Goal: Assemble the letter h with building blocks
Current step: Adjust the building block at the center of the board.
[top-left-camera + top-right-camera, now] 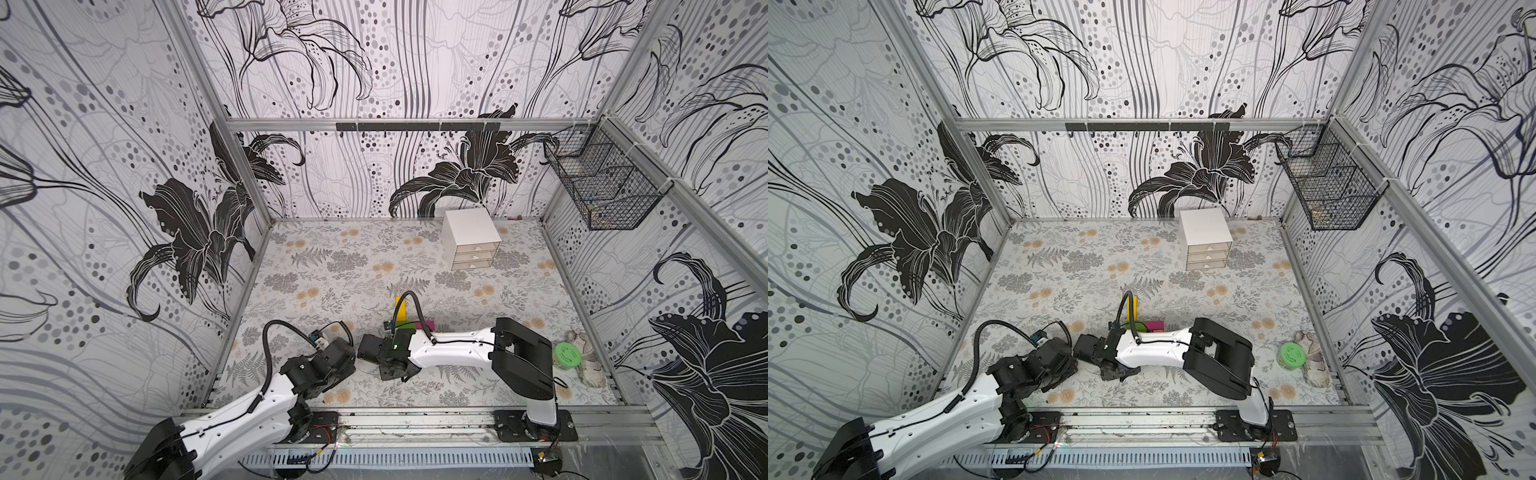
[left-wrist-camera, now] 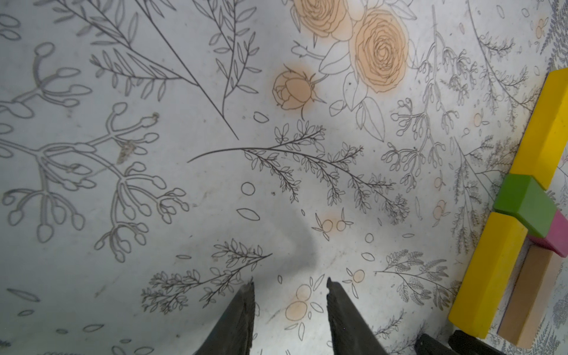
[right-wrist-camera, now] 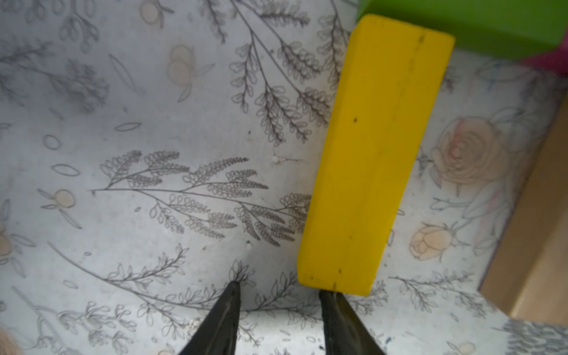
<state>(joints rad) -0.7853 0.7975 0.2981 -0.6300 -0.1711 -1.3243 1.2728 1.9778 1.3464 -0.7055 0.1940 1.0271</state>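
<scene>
The building blocks lie flat together as the letter h: a far yellow block (image 2: 550, 123), a green block (image 2: 525, 203) and a near yellow block (image 2: 488, 276) in a line, with a magenta block (image 2: 558, 238) and a tan wood block (image 2: 528, 298) beside them. My left gripper (image 2: 290, 284) stands open over bare mat, off to the side of the stem. My right gripper (image 3: 279, 290) is open too; one of its fingers (image 3: 330, 304) touches the end of the near yellow block (image 3: 375, 153). In both top views the right arm (image 1: 449, 353) covers most of the figure; only yellow (image 1: 398, 305), green (image 1: 1142, 326) and magenta (image 1: 428, 323) show.
A white drawer unit (image 1: 471, 239) stands at the back. A round green lidded container (image 1: 567, 355) and a pale crumpled thing (image 1: 590, 368) lie at the right wall. A wire basket (image 1: 602, 187) hangs on that wall. Both wrists sit close together near the front.
</scene>
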